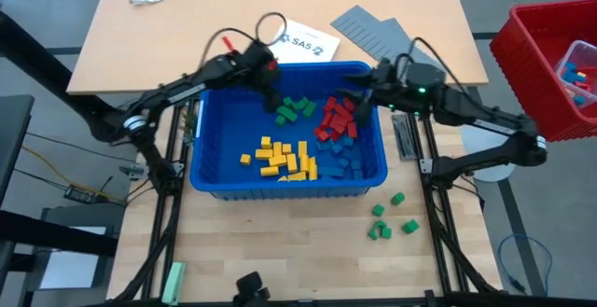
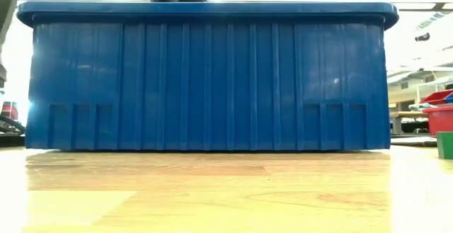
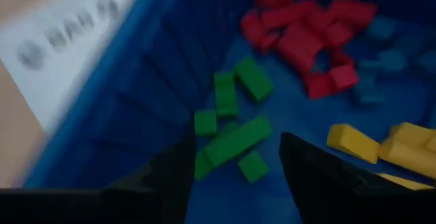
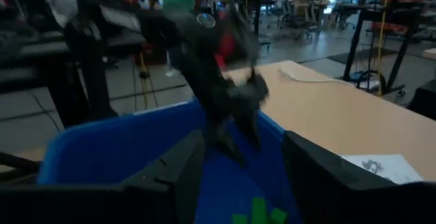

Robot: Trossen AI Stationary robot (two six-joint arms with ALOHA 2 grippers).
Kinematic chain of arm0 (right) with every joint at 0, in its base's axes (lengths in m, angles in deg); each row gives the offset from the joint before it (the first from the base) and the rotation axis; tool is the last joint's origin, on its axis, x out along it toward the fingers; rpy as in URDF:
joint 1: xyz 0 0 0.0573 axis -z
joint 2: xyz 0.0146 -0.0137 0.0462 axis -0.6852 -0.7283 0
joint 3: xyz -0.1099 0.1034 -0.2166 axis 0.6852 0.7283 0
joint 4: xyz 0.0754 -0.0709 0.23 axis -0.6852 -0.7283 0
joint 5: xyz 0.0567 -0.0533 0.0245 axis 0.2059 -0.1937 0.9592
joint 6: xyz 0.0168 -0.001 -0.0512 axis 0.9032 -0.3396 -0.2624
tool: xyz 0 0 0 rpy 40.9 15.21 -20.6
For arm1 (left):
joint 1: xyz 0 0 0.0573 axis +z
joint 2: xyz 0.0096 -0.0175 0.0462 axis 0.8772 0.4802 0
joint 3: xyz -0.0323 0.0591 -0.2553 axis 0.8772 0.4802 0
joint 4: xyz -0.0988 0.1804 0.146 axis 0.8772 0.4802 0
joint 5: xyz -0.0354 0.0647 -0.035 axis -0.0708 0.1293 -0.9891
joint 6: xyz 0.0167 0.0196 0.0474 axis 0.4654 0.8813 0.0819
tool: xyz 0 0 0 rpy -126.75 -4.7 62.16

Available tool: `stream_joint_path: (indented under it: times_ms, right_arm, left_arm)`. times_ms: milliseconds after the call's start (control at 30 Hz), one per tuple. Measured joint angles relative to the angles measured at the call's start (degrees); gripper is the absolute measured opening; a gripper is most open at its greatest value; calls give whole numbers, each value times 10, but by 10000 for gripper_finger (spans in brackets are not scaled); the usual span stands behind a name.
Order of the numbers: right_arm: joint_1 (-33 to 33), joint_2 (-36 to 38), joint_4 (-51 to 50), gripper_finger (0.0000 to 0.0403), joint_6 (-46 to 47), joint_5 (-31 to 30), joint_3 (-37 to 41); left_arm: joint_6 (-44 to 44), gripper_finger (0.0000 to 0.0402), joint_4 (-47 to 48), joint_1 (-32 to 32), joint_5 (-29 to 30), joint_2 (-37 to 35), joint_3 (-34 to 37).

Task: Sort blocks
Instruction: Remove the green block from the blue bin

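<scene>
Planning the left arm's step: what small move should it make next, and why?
Probably lower the left end effector onto the small green plastic blocks inside the blue plastic bin: its fingers are open and hover directly above that cluster, straddling a long green piece.

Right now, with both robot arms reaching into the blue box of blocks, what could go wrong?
1. The left pincer hangs open over the green blocks, which lie packed together, so it might pinch two at once or shove them apart.
2. The right pincer is above the red blocks in the same blue bin; both arms are close, so they could bump.
3. Blue blocks touch the red pile, so colours may get mixed.
</scene>
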State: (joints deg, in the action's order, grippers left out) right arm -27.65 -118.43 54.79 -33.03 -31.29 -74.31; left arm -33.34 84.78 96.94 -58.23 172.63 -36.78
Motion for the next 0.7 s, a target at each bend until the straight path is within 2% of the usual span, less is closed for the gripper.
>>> stream_joint_path:
  times_ms: [167,333,467,700]
  right_arm:
    - [-27,35,-31,179,13,-15,0]
    - [-41,36,-76,171,13,-32,0]
    - [-44,31,-107,166,13,-31,0]
    - [-44,26,-116,158,16,-29,0]
  left_arm:
    - [-78,211,31,-5,1,74,0]
    - [-147,207,36,-8,18,131,0]
    - [-182,206,36,-9,53,168,0]
    - [-211,206,29,-15,66,210,0]
